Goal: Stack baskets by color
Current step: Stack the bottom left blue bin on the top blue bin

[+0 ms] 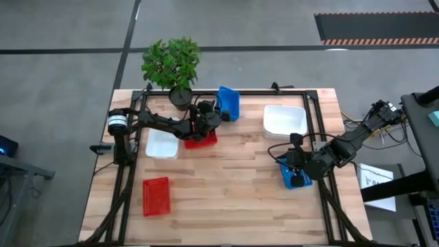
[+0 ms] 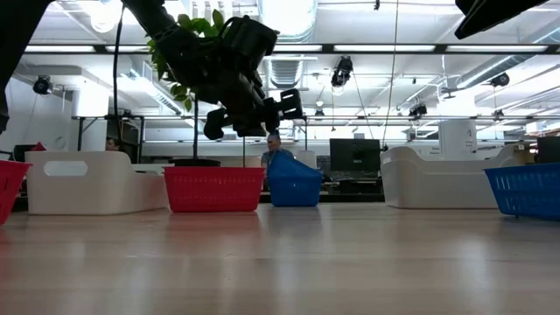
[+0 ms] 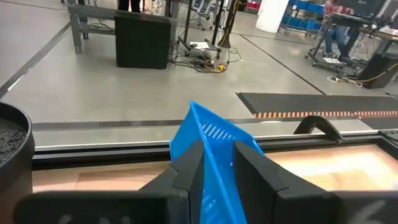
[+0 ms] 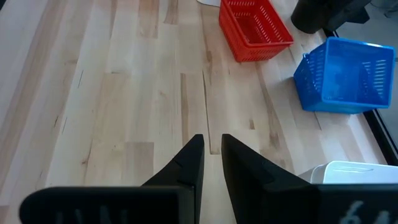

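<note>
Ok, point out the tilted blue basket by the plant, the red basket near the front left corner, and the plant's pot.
tilted blue basket (image 1: 229, 101), high view, on its inner floor.
red basket (image 1: 156, 196), high view, on the middle of its floor.
plant pot (image 1: 180, 97), high view, on the dark pot under the leaves.

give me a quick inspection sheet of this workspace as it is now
surface: wooden table, bare boards in the middle
job's things: red baskets and; blue baskets, tilted at the far edge, and; white baskets and
clutter: potted plant at the far edge
end effectors: left end effector near the tilted blue basket's wall, jaws slightly apart; right end effector over bare wood, narrow gap, holding nothing
cables: bundle off the right side
surroundings: floor mat, person behind the table
</note>
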Robot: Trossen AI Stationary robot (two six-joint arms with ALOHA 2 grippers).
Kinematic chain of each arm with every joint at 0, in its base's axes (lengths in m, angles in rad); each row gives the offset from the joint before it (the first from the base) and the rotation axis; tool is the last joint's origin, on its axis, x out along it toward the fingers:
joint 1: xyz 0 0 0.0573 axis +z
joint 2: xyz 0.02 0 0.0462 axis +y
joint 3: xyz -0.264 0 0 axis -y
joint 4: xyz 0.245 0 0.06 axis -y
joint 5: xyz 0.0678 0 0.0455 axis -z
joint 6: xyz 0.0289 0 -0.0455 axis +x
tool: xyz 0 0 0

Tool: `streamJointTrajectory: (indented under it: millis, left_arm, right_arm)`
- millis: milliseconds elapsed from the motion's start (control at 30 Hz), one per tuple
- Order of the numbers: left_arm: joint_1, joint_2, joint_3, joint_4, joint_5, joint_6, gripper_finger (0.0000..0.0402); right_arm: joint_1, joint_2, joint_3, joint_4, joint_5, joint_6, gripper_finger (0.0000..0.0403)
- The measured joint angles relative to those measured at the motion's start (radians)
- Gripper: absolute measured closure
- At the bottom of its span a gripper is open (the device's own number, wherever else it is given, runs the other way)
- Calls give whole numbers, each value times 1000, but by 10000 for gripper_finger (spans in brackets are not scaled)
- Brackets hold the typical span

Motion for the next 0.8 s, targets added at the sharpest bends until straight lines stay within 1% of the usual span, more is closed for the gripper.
streamJointTrajectory:
  millis: [133,200,333,433,533,600,700,800]
  left_arm:
    - [-6,-1,1,0,19,5,333]
    - [-19,-13,2,-5,43,37,333]
    - [-79,-81,4,5,41,185,333]
    - [-143,-157,0,3,37,342,333]
    - [-219,-240,-4,1,37,518,333]
    - [-271,-296,-14,2,36,616,333]
    - [-345,-369,-36,2,36,724,333]
    - [-414,-432,-58,3,36,801,333]
  right_arm:
    - [0,0,0,0,0,3,355]
    - [0,0,-4,5,0,11,355]
    - [0,1,-38,33,0,9,355]
    - [-1,4,-54,74,29,-13,355]
    - [-9,8,-55,151,98,-42,355]
    - [-34,12,-55,245,127,-83,356]
    - [-92,34,-55,399,124,-187,364]
    - [-168,79,-55,545,108,-312,381]
